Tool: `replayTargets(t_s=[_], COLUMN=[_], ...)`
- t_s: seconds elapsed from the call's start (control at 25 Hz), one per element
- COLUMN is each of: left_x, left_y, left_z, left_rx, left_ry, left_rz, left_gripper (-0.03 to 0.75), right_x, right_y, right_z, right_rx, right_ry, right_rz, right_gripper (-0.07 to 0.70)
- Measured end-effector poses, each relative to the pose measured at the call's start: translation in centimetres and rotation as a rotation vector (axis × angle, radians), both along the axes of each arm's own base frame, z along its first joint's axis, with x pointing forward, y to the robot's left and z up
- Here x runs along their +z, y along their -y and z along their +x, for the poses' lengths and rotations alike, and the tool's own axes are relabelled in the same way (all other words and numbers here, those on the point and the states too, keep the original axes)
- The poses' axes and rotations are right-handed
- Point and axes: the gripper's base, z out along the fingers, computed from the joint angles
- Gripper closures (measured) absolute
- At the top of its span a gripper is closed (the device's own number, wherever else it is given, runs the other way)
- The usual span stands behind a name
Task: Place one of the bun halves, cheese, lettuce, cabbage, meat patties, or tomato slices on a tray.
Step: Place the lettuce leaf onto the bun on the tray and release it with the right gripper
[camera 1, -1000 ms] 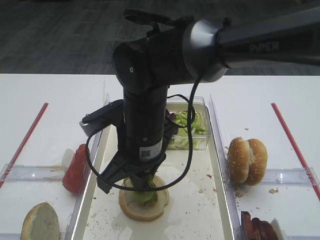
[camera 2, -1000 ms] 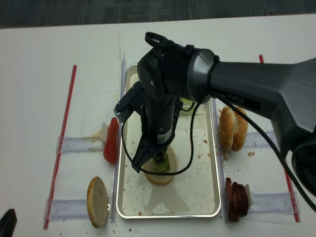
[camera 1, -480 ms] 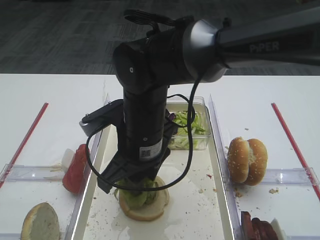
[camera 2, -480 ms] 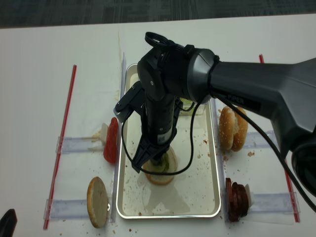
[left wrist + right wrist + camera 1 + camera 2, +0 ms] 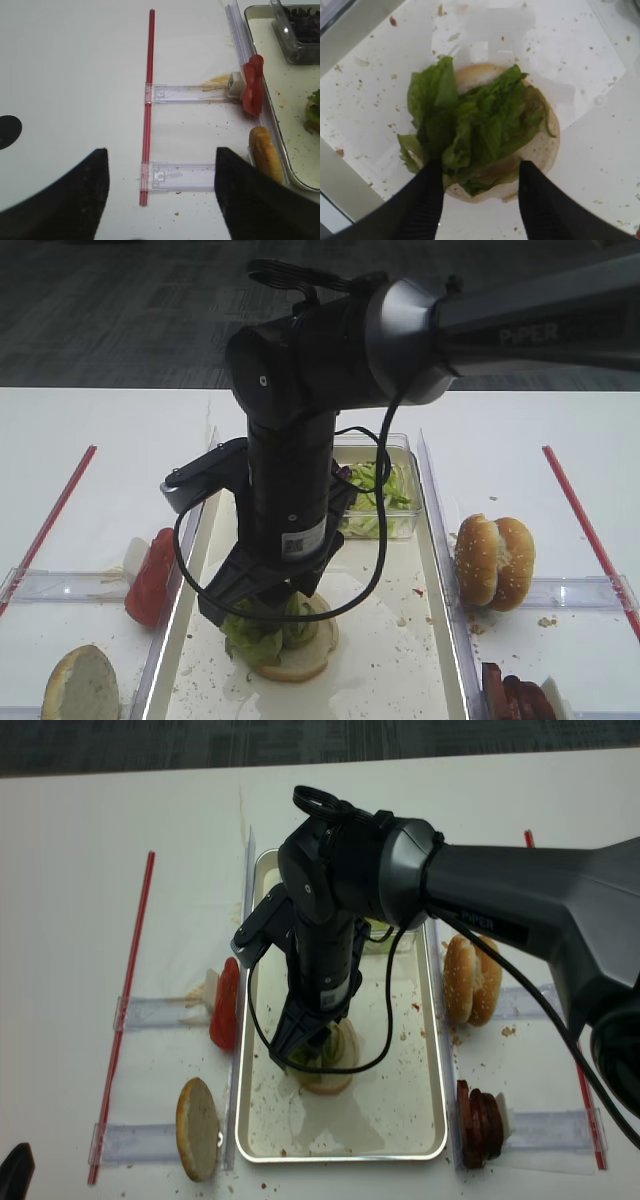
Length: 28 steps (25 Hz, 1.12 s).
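Green lettuce (image 5: 475, 135) lay spread on a bun half (image 5: 540, 150) at centre frame, on the tray (image 5: 580, 70), so the placement looked done. Right claw (image 5: 480, 192) hung just above at the bottom of the frame, jaws parted either side of the leaf edge, gripping nothing, likely just letting go. Left claw (image 5: 160, 192) sat over bare counter (image 5: 75, 75), jaws wide, empty, parked clear. Tomato slices (image 5: 252, 90) stood outside the tray's left rim.
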Motion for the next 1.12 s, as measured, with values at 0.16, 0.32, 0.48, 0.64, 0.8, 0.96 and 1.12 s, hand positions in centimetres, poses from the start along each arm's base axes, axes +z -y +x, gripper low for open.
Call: replayTargets(t_s=[0.16,0.32,0.48,0.64,0.8,0.96,1.12], left_x=[0.0,0.0,0.0,0.0,0.0,0.0,0.0], left_y=[0.0,0.0,0.0,0.0,0.0,0.0,0.0], left_z=[0.0,0.0,0.0,0.0,0.0,0.0,0.0], left_rx=[0.000,0.000,0.000,0.000,0.000,0.000,0.000], left_ry=[0.000,0.000,0.000,0.000,0.000,0.000,0.000], left_rz=[0.000,0.000,0.000,0.000,0.000,0.000,0.000], left_gripper=[0.263,0.263,0.263,0.263,0.263,0.263,0.263], right_x=[0.0,0.0,1.4,3.7,5.9,7.6,8.0], right_y=[0.0,0.0,0.2,0.6,1.1,1.6,2.0], right_z=[0.0,-0.1,-0.3,-0.7,-1.2,-1.6,-1.3], right_rx=[0.001,0.003,0.002,0.003,0.004,0.003,-0.005], right_ry=[-0.001,-0.010,0.005,0.038,0.074,0.102,0.111], right_rz=[-0.002,-0.004,0.018,0.056,0.095,0.126,0.126], right_gripper=[0.232,0.153,0.086,0.078,0.078,0.078,0.078])
